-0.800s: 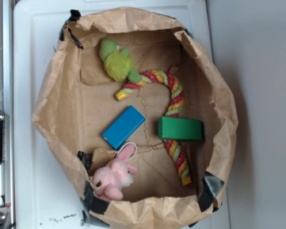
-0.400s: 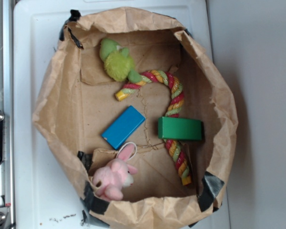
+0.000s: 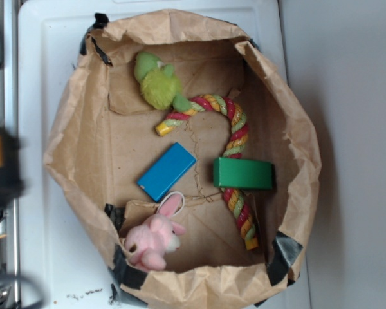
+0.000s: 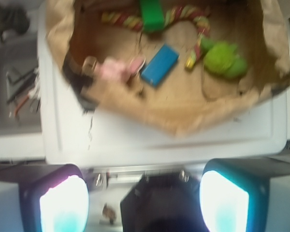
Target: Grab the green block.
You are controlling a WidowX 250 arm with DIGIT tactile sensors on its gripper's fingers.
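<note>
While tool (image 4: 144, 200) gapes, green block (image 3: 242, 173) sits on rope toy (image 3: 235, 167).

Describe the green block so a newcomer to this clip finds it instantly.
Look inside the crumpled brown paper bag on the white surface. The green block lies across the striped rope toy, right of the blue block. It is dark green, smooth and flat-faced, unlike the fuzzy lime plush.
</note>
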